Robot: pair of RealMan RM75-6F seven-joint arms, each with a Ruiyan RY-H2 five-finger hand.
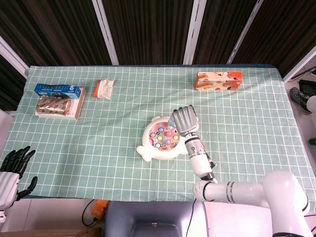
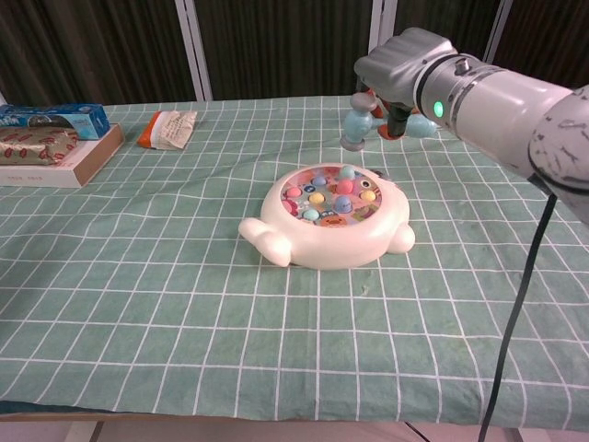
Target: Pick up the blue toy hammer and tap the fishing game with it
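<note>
Your right hand (image 2: pixel 409 69) grips blue toy hammer (image 2: pixel 361 123); head juts down-left of fingers, fishing game (image 2: pixel 327 216) directly below, apart. Left hand (image 1: pixel 12 170) splayed wide, far off.

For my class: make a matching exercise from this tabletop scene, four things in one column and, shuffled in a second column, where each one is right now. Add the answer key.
Things
1. blue toy hammer
2. fishing game
3. orange snack box
4. left hand

Places
A. far right part of the table
B. held in the right hand, above the table
C. off the table's near left corner, holding nothing
D. on the cloth near the table's middle

Pairs: 1-B, 2-D, 3-A, 4-C
</note>
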